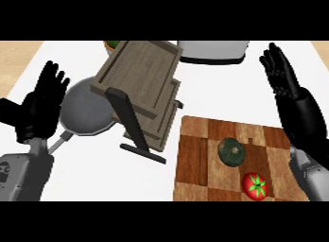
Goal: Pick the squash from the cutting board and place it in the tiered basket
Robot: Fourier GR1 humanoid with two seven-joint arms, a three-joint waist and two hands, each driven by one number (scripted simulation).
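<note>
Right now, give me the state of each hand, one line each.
Left hand: open, fingers straight, holding nothing.
Right hand: open, fingers straight, holding nothing; the squash lies on the cutting board.

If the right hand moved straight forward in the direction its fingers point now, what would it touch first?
Probably nothing: the right hand points to the counter's far edge, passing right of the white appliance. Depth is unclear.

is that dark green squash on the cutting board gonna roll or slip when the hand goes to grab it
The squash looks rounded, so a sideways nudge would probably roll it across the flat cutting board, perhaps toward the tomato. Its skin looks smooth, so it may slip between fingers. It seems rigid, unlikely to deform.
</note>
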